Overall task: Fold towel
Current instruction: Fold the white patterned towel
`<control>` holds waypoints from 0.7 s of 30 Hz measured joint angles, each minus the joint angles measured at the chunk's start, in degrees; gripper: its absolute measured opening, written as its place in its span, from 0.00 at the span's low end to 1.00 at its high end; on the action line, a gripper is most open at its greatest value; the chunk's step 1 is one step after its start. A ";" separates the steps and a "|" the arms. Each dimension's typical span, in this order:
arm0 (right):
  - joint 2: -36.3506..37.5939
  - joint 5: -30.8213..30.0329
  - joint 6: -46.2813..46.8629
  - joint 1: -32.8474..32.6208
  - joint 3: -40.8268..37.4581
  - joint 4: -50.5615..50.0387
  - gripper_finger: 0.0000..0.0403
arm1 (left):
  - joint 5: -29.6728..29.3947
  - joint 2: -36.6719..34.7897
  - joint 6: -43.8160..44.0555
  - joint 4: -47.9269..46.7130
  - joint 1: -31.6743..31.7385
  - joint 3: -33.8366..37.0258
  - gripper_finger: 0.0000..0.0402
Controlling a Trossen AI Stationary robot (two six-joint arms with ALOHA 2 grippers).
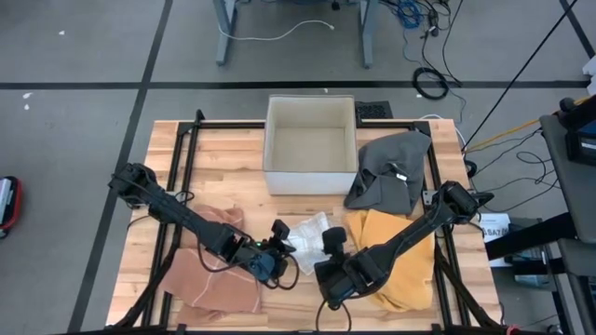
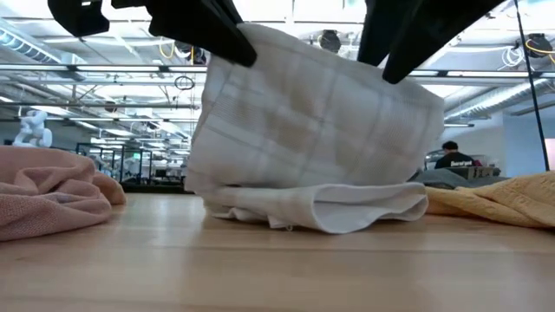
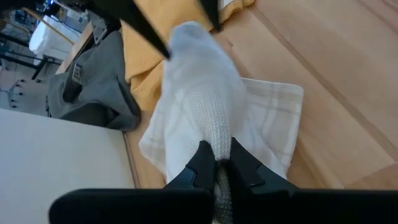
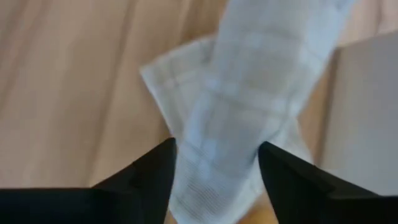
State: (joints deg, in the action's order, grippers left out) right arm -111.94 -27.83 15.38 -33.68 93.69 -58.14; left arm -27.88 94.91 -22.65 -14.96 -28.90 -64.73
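White towel (image 2: 312, 130) on wood table (image 2: 260, 269), left gripper (image 3: 216, 163) pinching it, right gripper (image 4: 214, 165) released; office w/ ceiling lights behind.

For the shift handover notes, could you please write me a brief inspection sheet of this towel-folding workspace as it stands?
Surface: light wooden slatted table, dark frame rails along its edges.
Job's things: white checked cloth towel, lifted at both ends, lower part folded on the table.
Clutter: pink towel, mustard-yellow towel, grey cloth, open white box.
Hands: left hand shut on the white towel; right hand open, fingers either side of the towel.
Cables: loose leads on the floor beyond the table.
Surroundings: grey tiled floor; a person seated in the room behind.
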 joint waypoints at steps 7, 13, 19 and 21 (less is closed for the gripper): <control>-0.20 0.77 1.07 -0.30 -0.77 7.81 0.57 | 0.02 0.00 0.19 0.00 0.45 0.00 0.03; -4.98 -2.04 3.76 0.21 -0.74 7.60 0.55 | 0.02 -0.01 0.56 0.01 0.79 0.00 0.03; -9.03 -11.04 6.93 0.71 -0.75 5.83 0.57 | 0.00 -0.02 1.22 -0.15 0.81 0.00 0.03; -8.98 -13.22 7.78 0.46 -0.76 5.91 0.57 | 0.00 -0.02 1.24 -0.17 0.77 0.00 0.03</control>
State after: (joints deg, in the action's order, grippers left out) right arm -120.92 -41.05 23.15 -33.22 92.93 -52.23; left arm -27.88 94.89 -21.41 -15.13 -28.13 -64.73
